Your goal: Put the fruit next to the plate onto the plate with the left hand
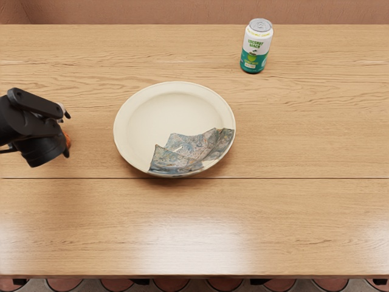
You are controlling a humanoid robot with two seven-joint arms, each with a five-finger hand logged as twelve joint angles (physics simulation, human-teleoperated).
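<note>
Head view: we see the left hand (pixel 35 131) come in from the picture's left edge, a dark, blocky mass low over the wooden table (pixel 292 213). Its upper part is a flat black bar that slants down toward the right and ends in small dark tips. Below the bar sits a rounded black bulk, tilted toward the table's near edge. The forearm is cut off by the frame, so we see little more than the wrist and the hand itself. The hand reads as one dark shape, and we cannot tell whether it is open, closed or gripping anything.

The fruit (pixel 68 140) shows only as a thin orange sliver at the hand's right edge, touching the dark bulk and lying on the table. It is to the left of the plate (pixel 164 112), near it but apart from its rim, with bare wood between them. The hand covers most of the fruit, so we cannot tell its long axis or which way it points.

The plate is round and cream-coloured and sits near the middle of the table. A blue-grey patterned patch (pixel 191 152) lies across its near right part and reaches the rim. A green and white can (pixel 256 45) stands upright at the far right of the table, well apart from the plate and from the hand.
</note>
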